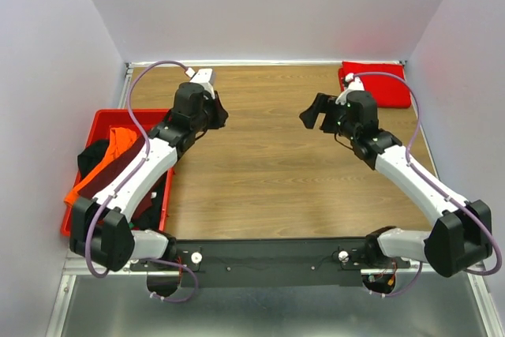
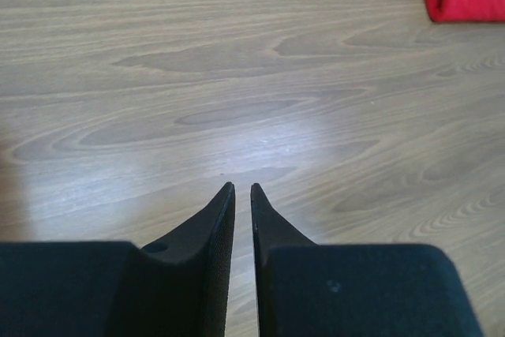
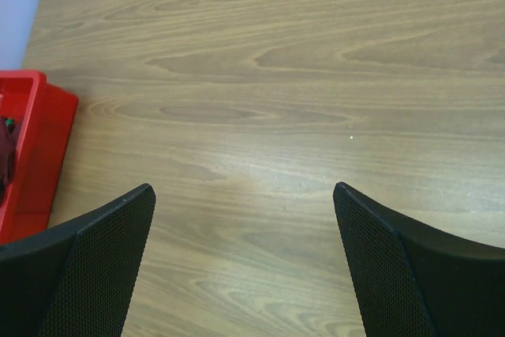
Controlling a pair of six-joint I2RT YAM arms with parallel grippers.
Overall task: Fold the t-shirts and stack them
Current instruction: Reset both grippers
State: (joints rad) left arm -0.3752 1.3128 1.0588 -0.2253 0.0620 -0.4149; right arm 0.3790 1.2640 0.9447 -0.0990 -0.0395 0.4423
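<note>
- T-shirts: four seen, one out on the table [image 1: 268, 171] and three in the crate [image 1: 106, 118], none of them between either pair of jaws.
- Table: wood-grain top, bare beneath and ahead of both pairs of jaws in the wrist views.
- Crate: red plastic, behind and to the left of the left jaws. In the right wrist view its corner sat ahead and to the left of the right jaws, well apart from them.
- Red t-shirt [image 1: 377, 84]: folded flat at the far right corner of the table, just behind the right jaws. It lay well ahead and to the right of the left jaws, across the table.
- Orange t-shirt [image 1: 110, 155]: heaped in the crate, partly under the left arm, well behind the left jaws.
- Black t-shirt [image 1: 92, 157]: bunched at the crate's left side, beside the orange one.
- Maroon t-shirt [image 1: 114, 183]: only a dark wedge showed in the crate, touching the orange one.
- Right gripper [image 3: 245, 189]: jaws spread wide over bare wood, pointed toward the left arm.
- Left gripper [image 2: 242, 189]: jaws drawn close with a thin slit between them, wood visible through it, above the table.
</note>
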